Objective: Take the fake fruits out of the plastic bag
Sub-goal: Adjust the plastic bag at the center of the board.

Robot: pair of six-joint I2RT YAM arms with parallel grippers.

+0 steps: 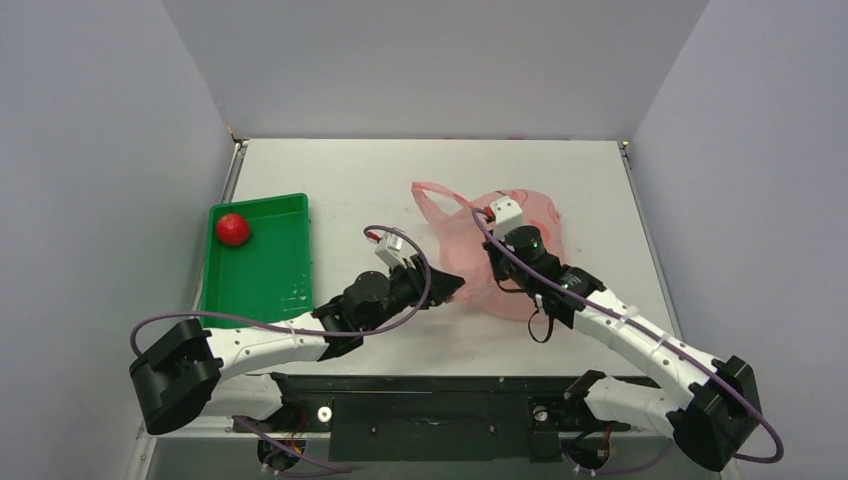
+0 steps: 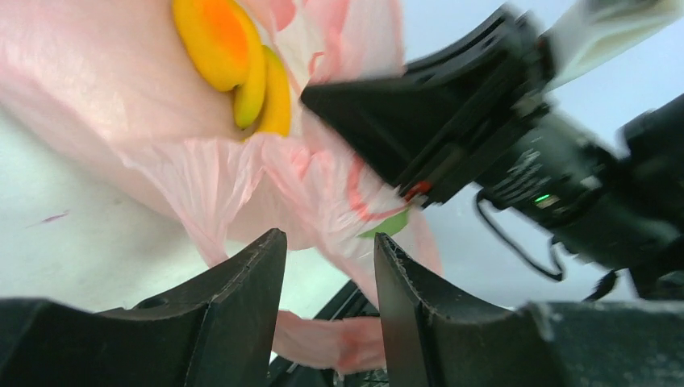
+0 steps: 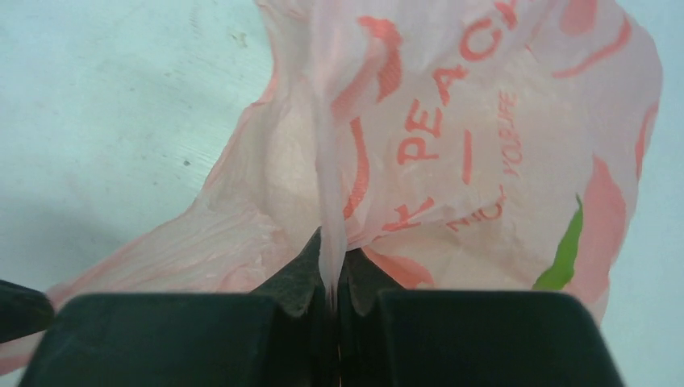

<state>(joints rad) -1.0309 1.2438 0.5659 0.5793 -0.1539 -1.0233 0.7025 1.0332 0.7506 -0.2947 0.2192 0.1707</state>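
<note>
Right gripper (image 3: pixel 331 278): jaws closed on a thin fold of the plastic bag (image 3: pixel 484 161), holding it taut. Left gripper (image 2: pixel 327 266): jaws open, gripping nothing, with bag film just beyond the tips. Fake fruits (image 2: pixel 242 64) are inside the bag, yellow bananas bunched against an orange one, past the left jaws. The bag sits mid-tabletop (image 1: pixel 400 170), right of the green tray (image 1: pixel 262 280) holding the red fruit (image 1: pixel 232 228). Film looks limp, slippery and easy to tear. Fruits are likely light, rigid and smooth, so I'd grip a banana across its middle. Print: red "PEAC…", cut off; the smaller line is unreadable.
</note>
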